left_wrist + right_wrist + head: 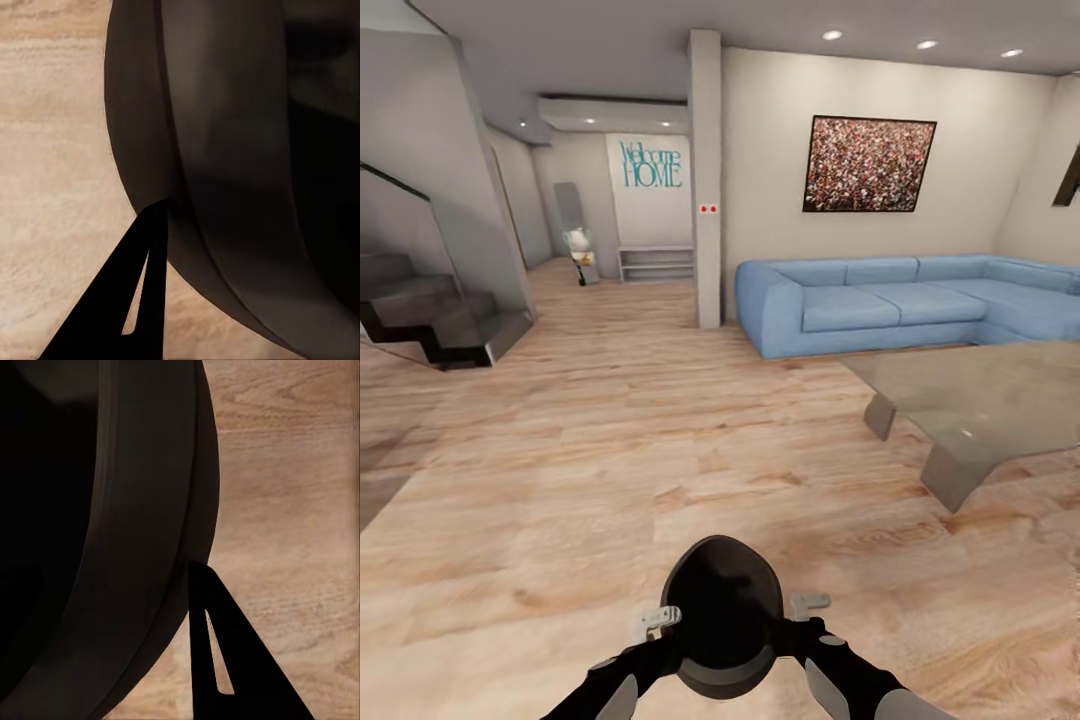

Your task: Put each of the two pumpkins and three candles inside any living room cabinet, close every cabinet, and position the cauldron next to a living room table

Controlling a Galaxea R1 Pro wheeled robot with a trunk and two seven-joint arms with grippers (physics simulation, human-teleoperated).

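Note:
The black cauldron hangs low in front of me over the wood floor, held between both arms. My left gripper grips its left rim and my right gripper grips its right rim. In the left wrist view one dark finger lies against the outside of the cauldron wall. The right wrist view shows the same, a finger outside the cauldron; each inner finger is hidden. The grey glossy table stands ahead to the right, well apart from the cauldron. Pumpkins, candles and cabinet are out of view.
A blue corner sofa sits behind the table against the far wall. A square pillar stands mid-room, dark stairs rise at the left, and a low open shelf is at the back. Open wood floor lies ahead.

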